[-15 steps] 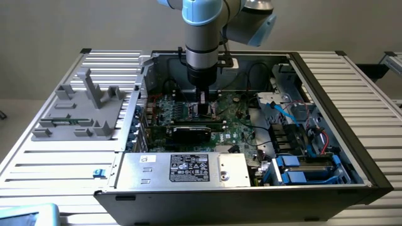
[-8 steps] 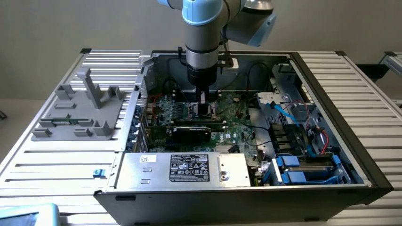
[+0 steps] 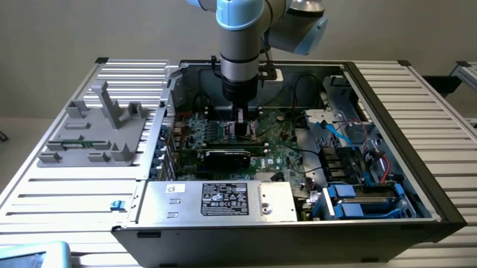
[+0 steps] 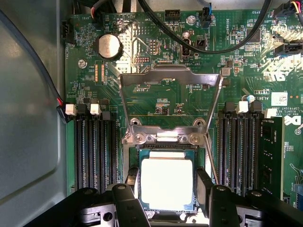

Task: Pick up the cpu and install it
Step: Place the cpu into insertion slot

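A slatted metal table carries an open computer case across its middle. A grey plastic fixture stands near the table's edge on the exterior view's left. The robot arm reaches straight down into the case, over the green motherboard.

At the board's centre, between two banks of memory slots, sits the black socket. Its metal clamp frame is swung up and open, leaving the socket uncovered.

The gripper hangs right over that socket. Its dark fingers are closed against two opposite edges of the cpu, so it appears to be gripping the chip. The cpu lies level inside the socket's outline, at or just above its bed; I cannot tell whether it has bottomed out.

I judge the picking up is done and the placing step is in hand, close to its end. Any further move here calls for keeping the chip flat and square to the socket, with no sideways drag and no forcing, since the contacts beneath are delicate.

The cpu is a small flat square. Its pale, shiny metal top glares almost white, and a thin darker green rim shows around it.
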Controlling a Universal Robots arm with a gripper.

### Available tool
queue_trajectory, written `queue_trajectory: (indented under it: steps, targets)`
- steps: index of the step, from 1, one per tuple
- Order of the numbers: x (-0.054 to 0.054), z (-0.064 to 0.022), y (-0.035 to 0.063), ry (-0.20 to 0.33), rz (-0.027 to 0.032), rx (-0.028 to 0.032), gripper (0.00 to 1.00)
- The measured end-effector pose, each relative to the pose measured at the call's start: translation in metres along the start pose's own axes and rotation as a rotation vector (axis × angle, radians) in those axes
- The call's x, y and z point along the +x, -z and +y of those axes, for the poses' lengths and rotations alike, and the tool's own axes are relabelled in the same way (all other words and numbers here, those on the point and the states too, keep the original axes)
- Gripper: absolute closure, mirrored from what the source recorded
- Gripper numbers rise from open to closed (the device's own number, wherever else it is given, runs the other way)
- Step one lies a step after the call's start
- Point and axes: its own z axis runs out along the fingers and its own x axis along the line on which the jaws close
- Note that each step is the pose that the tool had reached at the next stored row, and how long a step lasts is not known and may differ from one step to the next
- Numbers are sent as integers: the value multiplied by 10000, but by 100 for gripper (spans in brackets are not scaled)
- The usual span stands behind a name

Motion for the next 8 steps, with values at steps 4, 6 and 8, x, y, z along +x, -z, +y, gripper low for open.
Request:
queue_trajectory:
  steps: [4,6,8]
  targets:
    - [0,0,0,0,0,0,44]
    - [0,0,0,0,1,0,42]
    - [0,0,0,0,1,0,42]
